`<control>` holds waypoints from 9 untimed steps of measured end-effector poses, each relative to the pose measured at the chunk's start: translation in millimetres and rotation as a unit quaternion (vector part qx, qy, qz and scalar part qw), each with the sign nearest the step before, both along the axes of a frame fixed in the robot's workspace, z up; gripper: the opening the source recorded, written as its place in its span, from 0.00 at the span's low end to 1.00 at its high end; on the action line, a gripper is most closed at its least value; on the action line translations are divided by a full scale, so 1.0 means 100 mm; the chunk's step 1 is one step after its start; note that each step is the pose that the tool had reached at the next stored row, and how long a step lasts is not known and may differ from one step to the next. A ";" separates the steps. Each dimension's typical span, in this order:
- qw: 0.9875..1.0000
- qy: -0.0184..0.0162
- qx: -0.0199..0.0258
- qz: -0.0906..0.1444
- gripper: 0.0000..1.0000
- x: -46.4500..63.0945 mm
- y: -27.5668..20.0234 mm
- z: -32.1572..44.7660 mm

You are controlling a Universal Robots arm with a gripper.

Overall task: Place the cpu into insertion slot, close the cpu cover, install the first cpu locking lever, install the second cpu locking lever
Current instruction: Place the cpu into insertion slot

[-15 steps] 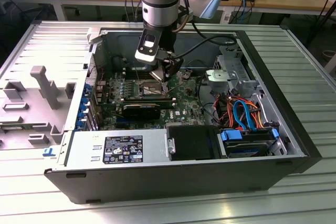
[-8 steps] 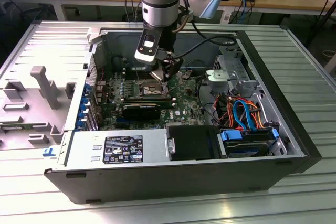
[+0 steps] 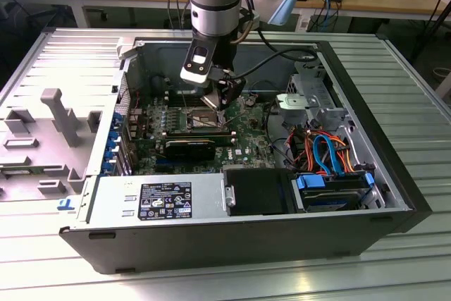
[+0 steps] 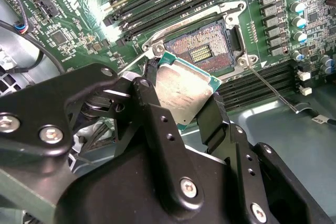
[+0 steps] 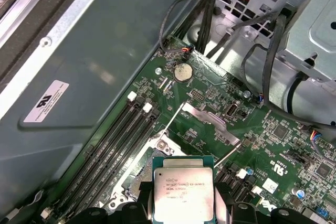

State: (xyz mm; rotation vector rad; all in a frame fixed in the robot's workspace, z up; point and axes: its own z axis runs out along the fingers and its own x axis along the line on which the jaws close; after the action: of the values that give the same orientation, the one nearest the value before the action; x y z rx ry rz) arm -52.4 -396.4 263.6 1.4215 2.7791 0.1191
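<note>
The tool (image 4: 181, 100) pinches the cpu (image 4: 186, 90) by two opposite edges, its grey metal top facing the wrist cameras. Just beyond it the insertion slot (image 4: 205, 51) lies open and unfilled, pins bare; in the exterior view the slot sits at about eight o'clock from the tool, close by.

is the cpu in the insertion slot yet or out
Out: the cpu is clamped between the jaws of the gripper, and the insertion slot beside it shows its bare contact field.
</note>
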 end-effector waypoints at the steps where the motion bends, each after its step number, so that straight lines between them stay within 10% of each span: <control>1: 1.000 0.000 0.000 -0.001 0.55 0.00 0.000 0.000; 9: 1.000 0.000 0.000 -0.006 0.55 0.00 0.000 -0.003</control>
State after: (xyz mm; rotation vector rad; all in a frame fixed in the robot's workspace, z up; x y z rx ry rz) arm -52.4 -396.4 263.3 1.4389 2.7697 0.1189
